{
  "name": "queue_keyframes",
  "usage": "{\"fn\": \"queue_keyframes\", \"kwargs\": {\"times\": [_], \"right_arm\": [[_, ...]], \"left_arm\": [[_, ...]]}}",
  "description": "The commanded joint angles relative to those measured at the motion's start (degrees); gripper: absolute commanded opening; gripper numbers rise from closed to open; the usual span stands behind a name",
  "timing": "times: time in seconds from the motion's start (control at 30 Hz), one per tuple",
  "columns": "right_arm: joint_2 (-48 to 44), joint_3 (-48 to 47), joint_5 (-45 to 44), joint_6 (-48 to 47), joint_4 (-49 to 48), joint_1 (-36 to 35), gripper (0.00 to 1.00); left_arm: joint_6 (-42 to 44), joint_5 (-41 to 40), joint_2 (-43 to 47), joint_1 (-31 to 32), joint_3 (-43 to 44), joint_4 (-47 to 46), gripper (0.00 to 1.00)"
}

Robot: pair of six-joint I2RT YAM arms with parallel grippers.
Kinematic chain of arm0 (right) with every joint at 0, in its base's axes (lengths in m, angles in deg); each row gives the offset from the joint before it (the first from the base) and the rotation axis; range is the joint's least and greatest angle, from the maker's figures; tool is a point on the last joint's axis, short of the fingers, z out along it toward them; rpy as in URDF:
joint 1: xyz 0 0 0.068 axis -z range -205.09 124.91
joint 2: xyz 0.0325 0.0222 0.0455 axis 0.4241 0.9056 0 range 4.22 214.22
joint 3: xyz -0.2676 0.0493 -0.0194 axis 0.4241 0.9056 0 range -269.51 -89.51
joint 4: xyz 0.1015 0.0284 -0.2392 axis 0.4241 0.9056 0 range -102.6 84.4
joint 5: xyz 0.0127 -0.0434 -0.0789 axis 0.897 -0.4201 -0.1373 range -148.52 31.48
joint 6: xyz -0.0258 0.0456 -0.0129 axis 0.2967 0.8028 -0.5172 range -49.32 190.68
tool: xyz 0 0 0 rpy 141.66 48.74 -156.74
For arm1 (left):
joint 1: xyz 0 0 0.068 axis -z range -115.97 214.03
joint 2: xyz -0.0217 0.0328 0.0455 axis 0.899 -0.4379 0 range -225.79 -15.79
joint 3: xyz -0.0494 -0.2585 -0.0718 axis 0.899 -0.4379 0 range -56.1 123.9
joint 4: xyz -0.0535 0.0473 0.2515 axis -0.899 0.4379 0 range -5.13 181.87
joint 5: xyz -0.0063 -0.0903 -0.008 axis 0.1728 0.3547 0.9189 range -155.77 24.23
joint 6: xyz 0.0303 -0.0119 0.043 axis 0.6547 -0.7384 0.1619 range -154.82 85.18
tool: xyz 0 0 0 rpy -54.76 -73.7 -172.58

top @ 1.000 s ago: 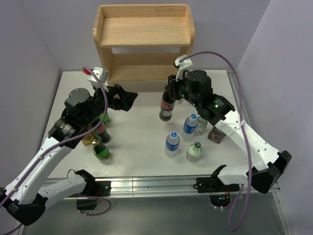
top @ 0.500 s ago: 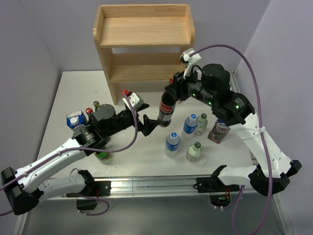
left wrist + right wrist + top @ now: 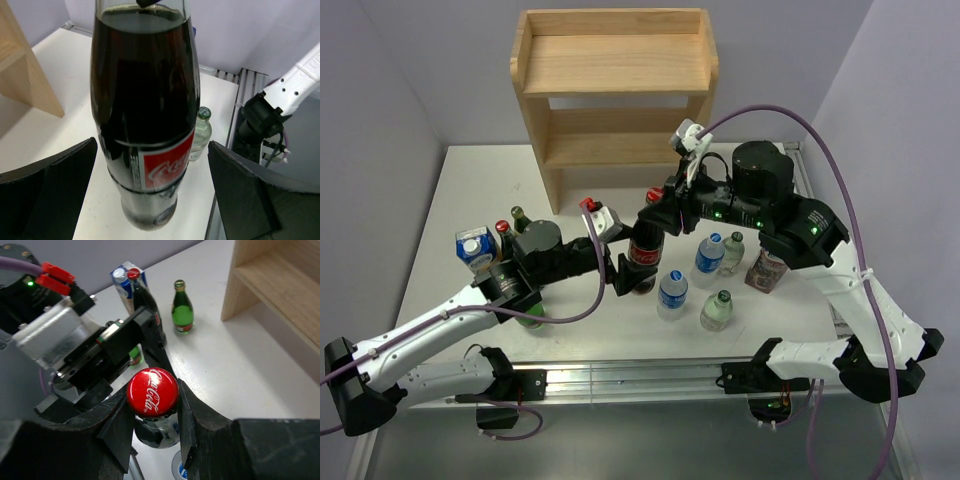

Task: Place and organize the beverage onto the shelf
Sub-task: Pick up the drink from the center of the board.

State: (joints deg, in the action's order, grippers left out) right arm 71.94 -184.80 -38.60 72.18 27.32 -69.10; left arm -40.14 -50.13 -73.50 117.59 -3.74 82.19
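One cola bottle [image 3: 145, 100], neck hidden by right claw [image 3: 152, 407].

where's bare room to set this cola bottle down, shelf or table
Bare: on the shelf, the top board and the tier below it; on the table, the back-left corner between shelf and milk carton. Crowded: water bottles and a carton right of the cola bottle, green bottles by the left arm.

Robotics lab test cell: white counter [image 3: 480, 180] boxed in by bare grey walls [image 3: 380, 100], aluminium rail [image 3: 640, 378] bolted along counter's near edge, purple cables [image 3: 810, 121] looping above counter.
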Motion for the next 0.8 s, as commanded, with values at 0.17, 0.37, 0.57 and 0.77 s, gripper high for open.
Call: {"fn": "queue_keyframes", "kwargs": {"times": [0.17, 0.37, 0.57, 0.77], "right_arm": [[-2.0, -8.7, 2.8, -5.3, -10.2, -5.1, 0.0], [0.3, -12.4, -2.5, -7.1, -6.9, -8.9, 0.0], [1.1, -12.8, -4.8, -7.1, -6.6, -10.6, 0.0], [2.9, -14.7, -7.3, -7.7, -5.0, -12.6, 0.0]], "left_arm": [[-0.4, -1.0, 2.1, 1.7, 0.9, 2.1, 0.97], [-0.4, -1.1, -0.1, 2.7, 2.6, 4.7, 0.85], [-0.9, -1.2, -0.6, 3.1, 2.7, 3.8, 0.84], [-1.1, -0.9, 0.3, 3.4, 2.9, 4.0, 0.76]]}}
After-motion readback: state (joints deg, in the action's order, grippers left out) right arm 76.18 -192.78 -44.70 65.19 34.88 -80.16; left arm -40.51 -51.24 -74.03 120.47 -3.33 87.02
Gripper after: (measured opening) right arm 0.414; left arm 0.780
